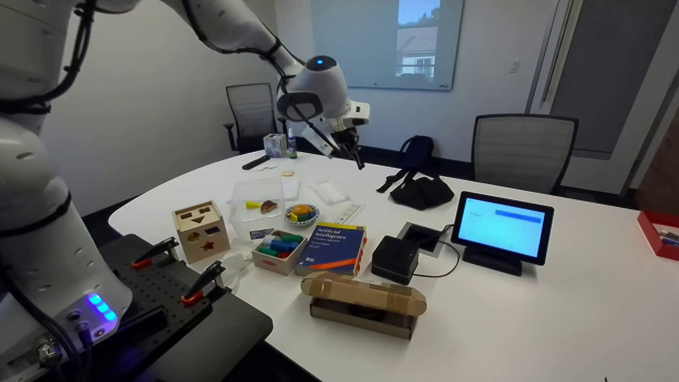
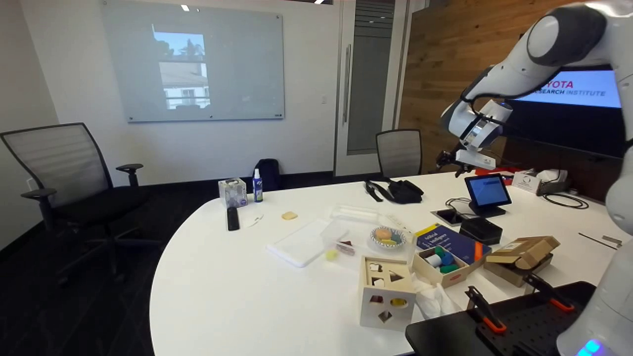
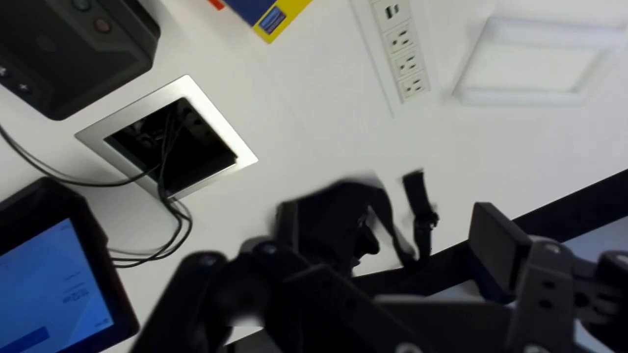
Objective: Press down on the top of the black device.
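Black device (image 1: 394, 258) sits beside metal-framed cable well (image 3: 216, 122)

Its place, inward from the worktop's (image 1: 562, 318) edges, presumably lets the cable (image 3: 98, 185) drop in. Near the edge opposite the arm's base (image 1: 63, 297), the pincer (image 3: 380, 240) hangs spread, holding nothing, well apart from the device; closing first would likely steady the push.

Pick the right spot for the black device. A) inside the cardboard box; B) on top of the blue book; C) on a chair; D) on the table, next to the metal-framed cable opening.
D: the wrist view shows the black device beside the metal-framed opening, and both exterior views show it sitting on the white table.
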You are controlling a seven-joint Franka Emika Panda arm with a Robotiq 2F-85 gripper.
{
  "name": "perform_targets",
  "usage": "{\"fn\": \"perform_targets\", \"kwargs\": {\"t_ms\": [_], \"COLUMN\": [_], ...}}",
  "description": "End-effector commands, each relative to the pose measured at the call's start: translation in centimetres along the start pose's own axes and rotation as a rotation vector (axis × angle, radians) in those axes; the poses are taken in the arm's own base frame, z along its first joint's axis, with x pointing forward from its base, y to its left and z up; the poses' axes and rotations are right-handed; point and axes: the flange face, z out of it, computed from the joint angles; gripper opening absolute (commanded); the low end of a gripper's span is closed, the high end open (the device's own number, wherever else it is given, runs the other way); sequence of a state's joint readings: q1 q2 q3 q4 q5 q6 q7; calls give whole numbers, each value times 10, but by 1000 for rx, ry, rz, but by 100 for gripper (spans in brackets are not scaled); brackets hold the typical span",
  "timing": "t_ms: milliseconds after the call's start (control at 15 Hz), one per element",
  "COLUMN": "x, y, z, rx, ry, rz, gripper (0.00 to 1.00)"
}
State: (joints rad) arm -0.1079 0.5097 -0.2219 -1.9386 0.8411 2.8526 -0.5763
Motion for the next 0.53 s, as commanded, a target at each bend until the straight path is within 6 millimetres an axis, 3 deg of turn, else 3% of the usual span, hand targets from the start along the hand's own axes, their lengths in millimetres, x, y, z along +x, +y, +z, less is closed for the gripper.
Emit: {"fn": "perform_targets", "kwargs": {"t_ms": [0, 200, 467], "x": [38, 52, 61], "y": [37, 71, 109], "z": [56, 84, 93], "rx": [-121, -244, -445], "ry": [83, 114, 139], "rz": [119, 215, 346], "gripper": [58, 35, 5]}}
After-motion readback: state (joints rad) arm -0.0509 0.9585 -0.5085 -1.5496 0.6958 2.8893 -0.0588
